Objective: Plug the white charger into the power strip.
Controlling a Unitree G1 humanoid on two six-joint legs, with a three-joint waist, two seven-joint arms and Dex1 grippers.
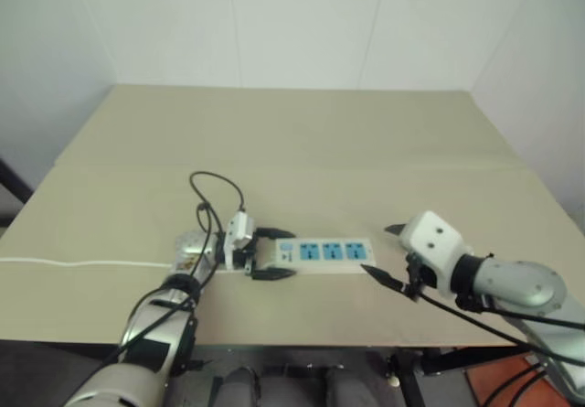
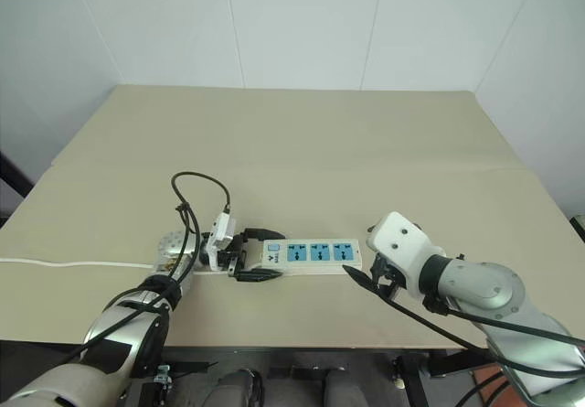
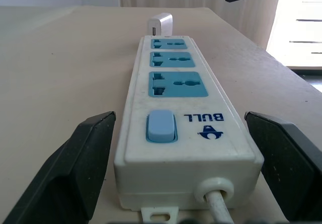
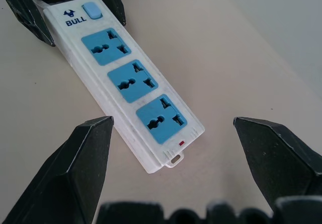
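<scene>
Left claw (image 2: pixel 255 254) wide, straddling switch end of power strip (image 2: pixel 311 253); right claw (image 2: pixel 364 259) wide off far end; white charger (image 3: pixel 161 24) beyond

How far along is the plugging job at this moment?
Done: nothing plugged; all three sockets of the power strip are empty. In hand: the open left gripper straddles its switch end. Left: the open right gripper holds nothing, and the white charger lies past the far end.

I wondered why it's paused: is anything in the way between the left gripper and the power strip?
Nothing visible is in the way. The left gripper is open, with one finger on each side of the power strip's switch end.
</scene>
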